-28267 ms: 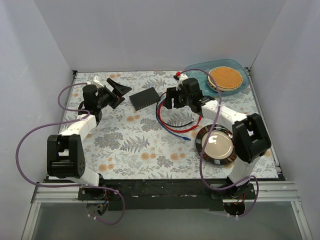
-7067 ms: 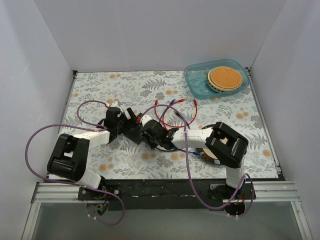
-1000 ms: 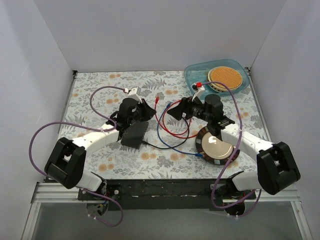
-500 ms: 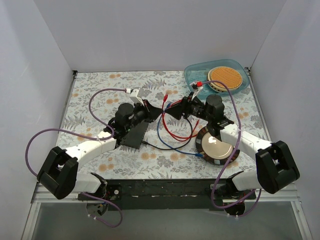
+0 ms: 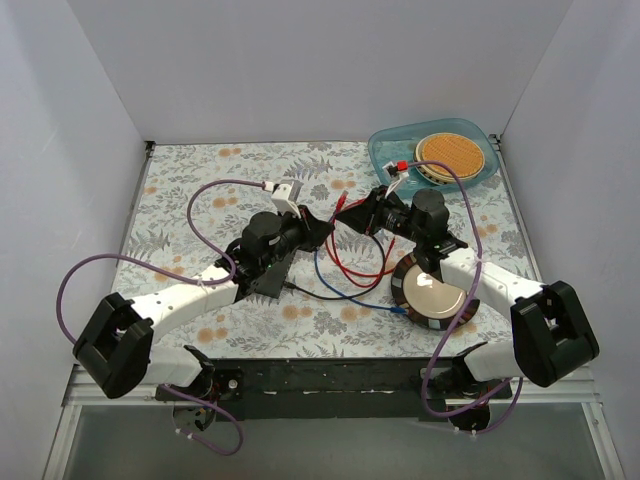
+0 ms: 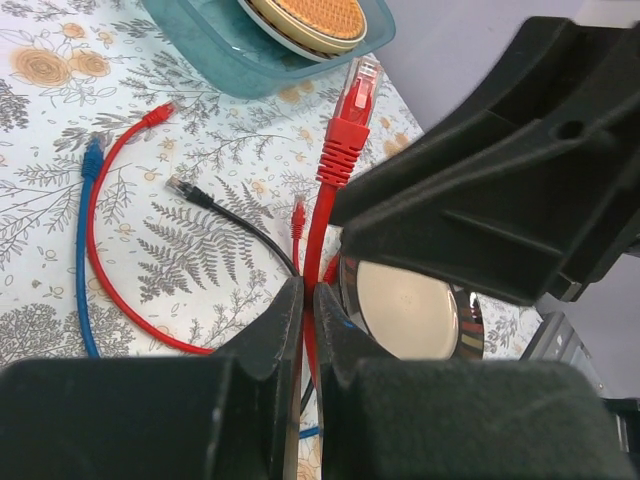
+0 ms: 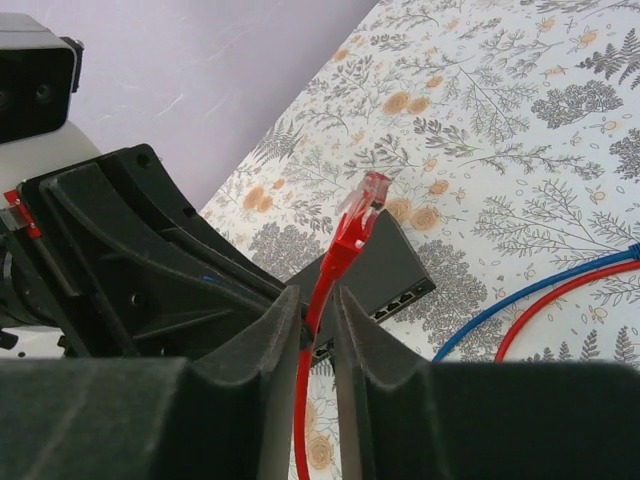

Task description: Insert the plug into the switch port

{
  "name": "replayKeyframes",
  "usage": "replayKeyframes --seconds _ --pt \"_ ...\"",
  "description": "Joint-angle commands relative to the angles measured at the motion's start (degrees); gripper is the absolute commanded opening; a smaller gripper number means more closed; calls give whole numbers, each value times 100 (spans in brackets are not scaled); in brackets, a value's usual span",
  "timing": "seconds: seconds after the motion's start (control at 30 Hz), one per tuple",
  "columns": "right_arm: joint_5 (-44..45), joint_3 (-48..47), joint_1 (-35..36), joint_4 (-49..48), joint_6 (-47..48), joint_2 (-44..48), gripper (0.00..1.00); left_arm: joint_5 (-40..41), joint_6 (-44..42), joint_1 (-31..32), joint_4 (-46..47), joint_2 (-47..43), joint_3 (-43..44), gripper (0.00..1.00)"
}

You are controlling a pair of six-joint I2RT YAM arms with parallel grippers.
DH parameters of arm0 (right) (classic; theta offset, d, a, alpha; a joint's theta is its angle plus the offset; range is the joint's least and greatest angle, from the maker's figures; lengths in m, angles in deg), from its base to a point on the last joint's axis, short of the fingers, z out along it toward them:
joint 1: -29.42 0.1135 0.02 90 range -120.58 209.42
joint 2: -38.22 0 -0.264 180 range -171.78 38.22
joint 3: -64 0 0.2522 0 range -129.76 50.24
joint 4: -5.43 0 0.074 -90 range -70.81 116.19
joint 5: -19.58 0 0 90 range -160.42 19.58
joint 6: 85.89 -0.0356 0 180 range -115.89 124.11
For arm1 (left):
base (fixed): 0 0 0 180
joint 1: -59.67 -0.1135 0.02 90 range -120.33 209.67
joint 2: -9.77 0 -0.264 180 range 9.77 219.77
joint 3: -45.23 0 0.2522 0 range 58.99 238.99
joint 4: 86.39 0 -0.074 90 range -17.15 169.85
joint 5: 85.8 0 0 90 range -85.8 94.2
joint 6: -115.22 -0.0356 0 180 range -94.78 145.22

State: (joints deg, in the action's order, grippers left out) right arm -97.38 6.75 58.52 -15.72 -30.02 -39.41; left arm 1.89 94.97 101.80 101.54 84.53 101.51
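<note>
My left gripper [image 6: 308, 290] is shut on a red cable just below its red plug [image 6: 355, 95], which points up and away over the table. My right gripper [image 7: 317, 300] meets it head-on. Its jaws stand narrowly apart around the same red cable under the plug [image 7: 362, 210], with a thin gap still showing. From above, both grippers [image 5: 318, 228] [image 5: 358, 215] meet mid-table with the plug [image 5: 343, 205] between them. The flat black switch [image 7: 385, 265] lies on the table below, its row of ports [image 7: 400, 298] facing the right wrist view. The left arm partly covers the switch [image 5: 272, 278].
A round black-rimmed dish [image 5: 432, 295] sits under the right arm. A teal tray [image 5: 395, 160] holding an orange disc [image 5: 450, 155] stands at the back right. Loose blue [image 5: 330, 285], black [image 5: 310, 292] and red [image 5: 360, 270] cables lie between the switch and the dish.
The right jaws have narrowed from wide open to close around the red cable. The left gripper has brought the plug toward the right gripper.
</note>
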Motion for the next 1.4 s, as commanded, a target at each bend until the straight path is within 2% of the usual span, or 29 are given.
replayKeyframes --seconds 0.0,0.03,0.07,0.27,0.57,0.63,0.97,1.27,1.37 --pt "-28 -29 -1 -454 -208 -95 17 345 -85 67 2 -392 134 0" --pt "-98 -29 -1 -498 -234 -104 12 345 -76 67 -7 -418 125 0" --pt "-142 -20 -1 -612 -243 -130 2 371 -85 76 -7 -419 116 0" --pt "-292 15 -1 -849 -296 -130 1 494 -76 102 11 -462 72 0" --pt "-477 174 8 -1210 -375 -77 34 679 -111 102 -122 -506 72 0" --pt "-459 156 -1 -1237 -401 -121 38 583 -120 111 -78 -515 63 0" --pt "-442 16 -1 -1527 -674 -411 38 336 -199 146 142 -524 -7 0" --pt "-196 -125 25 -1729 -937 -543 32 46 -357 217 300 -542 -69 0" --pt "-152 -151 43 -1738 -946 -578 27 20 -366 226 344 -533 -95 0"
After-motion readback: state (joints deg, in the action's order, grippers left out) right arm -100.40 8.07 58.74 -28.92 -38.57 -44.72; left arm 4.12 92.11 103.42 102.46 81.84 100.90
